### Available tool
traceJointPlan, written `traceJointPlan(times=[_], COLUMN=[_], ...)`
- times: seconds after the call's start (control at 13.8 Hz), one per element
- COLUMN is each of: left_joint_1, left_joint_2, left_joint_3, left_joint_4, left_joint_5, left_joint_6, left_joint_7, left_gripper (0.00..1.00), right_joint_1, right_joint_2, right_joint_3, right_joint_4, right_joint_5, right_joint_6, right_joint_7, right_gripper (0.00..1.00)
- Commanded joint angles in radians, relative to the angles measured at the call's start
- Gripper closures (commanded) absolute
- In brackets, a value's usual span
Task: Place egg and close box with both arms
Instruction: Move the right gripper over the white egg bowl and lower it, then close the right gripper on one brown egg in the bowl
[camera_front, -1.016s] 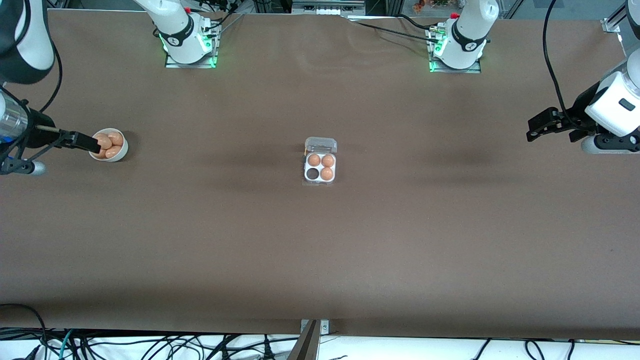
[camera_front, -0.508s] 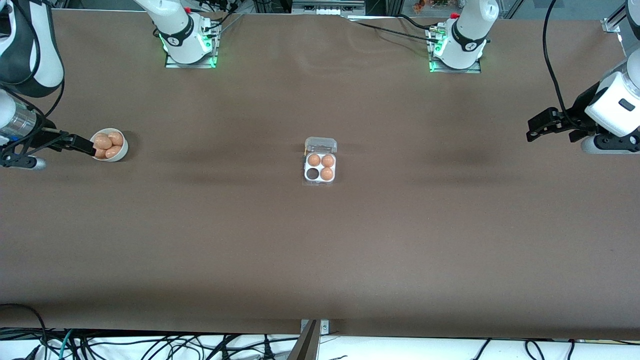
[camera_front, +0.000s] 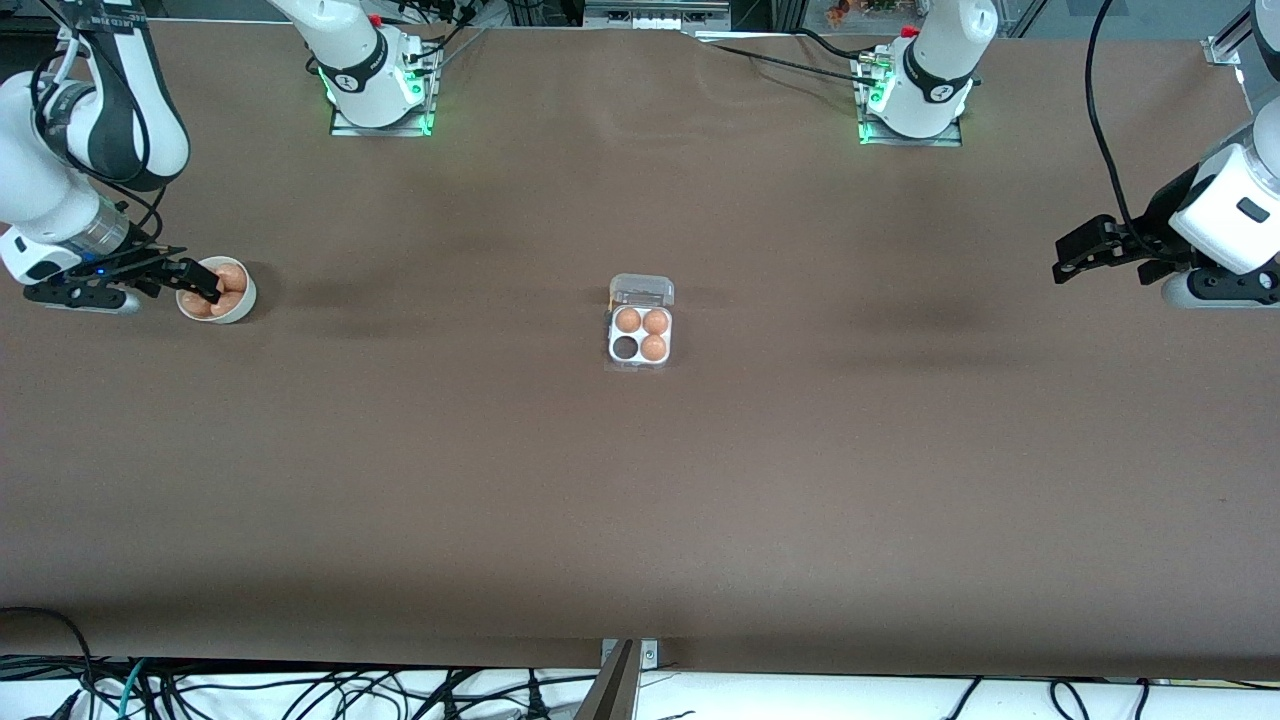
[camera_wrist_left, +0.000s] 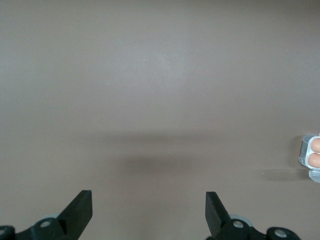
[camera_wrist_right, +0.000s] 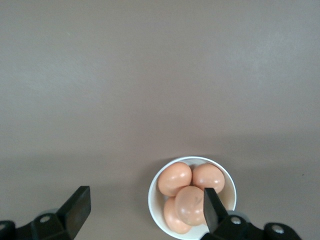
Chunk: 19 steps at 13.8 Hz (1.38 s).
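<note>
Your right tool (camera_front: 205, 283) has just dropped from its higher hover to the white bowl (camera_front: 243, 303) at the right arm's end of the desk, and its wrist has swung in lower beside it. Its jaws are spread wide and hold nothing. In the right wrist view one fingertip (camera_wrist_right: 210, 202) overlaps the topmost egg (camera_wrist_right: 189, 205) in the pile while the other stands well clear of the bowl, so you are lined up off-centre: the bowl sits toward one jaw, not between both. That suggests the pick has begun but is not yet framed around a single egg.

The box (camera_front: 640, 335) lies at mid-desk, roughly at 3 o'clock from the bowl in the front view, well apart from it. Its clear lid (camera_front: 641, 290) is open and laid back, three cells are filled, and the empty cell (camera_front: 626, 347) is at the box's 7 o'clock corner.

Your left tool (camera_front: 1075, 255) waits over the left arm's end of the desk, jaws wide and empty.
</note>
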Motion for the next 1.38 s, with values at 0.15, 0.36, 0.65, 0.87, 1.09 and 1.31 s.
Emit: traceJointPlan(times=[0.15, 0.36, 0.65, 0.87, 1.09, 1.31], left_joint_1=[-0.001, -0.001, -0.002, -0.002, -0.002, -0.002], left_joint_2=[0.015, 0.015, 0.015, 0.017, 0.015, 0.015], left_joint_3=[0.001, 0.001, 0.0, 0.0, 0.0, 0.0], left_joint_4=[0.03, 0.032, 0.032, 0.032, 0.032, 0.033], left_joint_5=[-0.021, -0.021, -0.021, -0.018, -0.016, -0.016], left_joint_6=[-0.023, -0.023, -0.023, -0.023, -0.023, -0.023], left_joint_7=[-0.005, -0.005, -0.005, -0.005, -0.005, -0.005], left_gripper=[0.0, 0.0, 0.0, 0.0, 0.0, 0.0], right_joint_1=[0.001, 0.001, 0.001, 0.001, 0.001, 0.001], right_joint_2=[0.047, 0.061, 0.065, 0.081, 0.085, 0.087], right_joint_3=[-0.073, -0.081, -0.088, -0.101, -0.105, -0.105], right_joint_4=[-0.056, -0.09, -0.117, -0.117, -0.117, -0.119], right_joint_5=[-0.011, -0.011, -0.011, -0.011, -0.011, -0.011], right_joint_6=[0.118, 0.159, 0.187, 0.182, 0.182, 0.179], right_joint_7=[-0.119, -0.12, -0.142, -0.175, -0.191, -0.191], right_gripper=[0.0, 0.0, 0.0, 0.0, 0.04, 0.08])
